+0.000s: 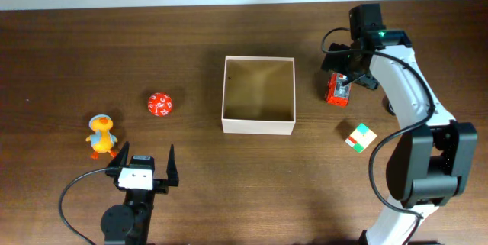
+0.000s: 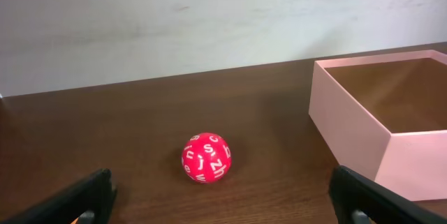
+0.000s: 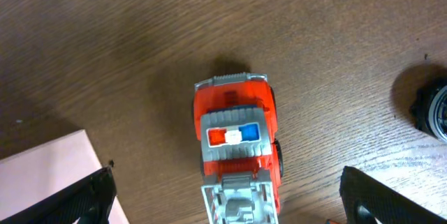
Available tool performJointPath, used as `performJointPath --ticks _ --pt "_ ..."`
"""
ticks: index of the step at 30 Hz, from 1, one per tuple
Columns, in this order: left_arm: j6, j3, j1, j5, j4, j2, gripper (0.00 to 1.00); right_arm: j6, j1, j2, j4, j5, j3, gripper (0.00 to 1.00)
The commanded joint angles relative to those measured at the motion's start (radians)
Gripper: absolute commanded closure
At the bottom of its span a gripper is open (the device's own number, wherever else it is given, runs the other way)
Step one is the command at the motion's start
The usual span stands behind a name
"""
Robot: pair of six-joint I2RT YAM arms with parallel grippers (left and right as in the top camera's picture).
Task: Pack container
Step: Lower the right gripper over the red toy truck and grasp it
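The container (image 1: 258,127) is a square open box with pink walls and a tan inside, at the table's middle; it holds nothing that I can see. It also shows in the left wrist view (image 2: 356,130) and as a corner in the right wrist view (image 3: 42,175). A red toy fire truck (image 1: 337,89) lies right of the box. My right gripper (image 1: 349,73) hangs open above the truck (image 3: 237,144), fingers wide on either side. My left gripper (image 1: 145,167) is open and empty at the front left, facing a red lettered ball (image 2: 206,158).
The red ball (image 1: 161,104) lies left of the box. An orange and yellow duck toy (image 1: 101,136) stands at the far left. A multicoloured cube (image 1: 361,137) lies right of the box's front. A dark round object (image 3: 433,109) shows at the right wrist view's edge.
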Motion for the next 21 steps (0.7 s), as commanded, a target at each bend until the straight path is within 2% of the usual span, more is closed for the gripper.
performJointPath --ticks 1,5,9,21 --pt "0.020 -0.006 -0.002 0.000 -0.001 -0.010 0.01 0.040 -0.006 0.036 0.003 0.038 0.000 0.02" --pt "0.020 -0.006 -0.002 0.000 -0.001 -0.010 0.01 0.031 -0.006 0.066 0.008 0.035 -0.018 0.02" --pt "0.020 -0.006 -0.002 0.000 -0.001 -0.010 0.01 -0.057 -0.006 0.102 0.020 -0.015 -0.021 0.00" --pt "0.020 -0.006 -0.002 0.000 -0.001 -0.010 0.01 -0.167 -0.006 0.224 0.027 -0.016 -0.021 0.01"
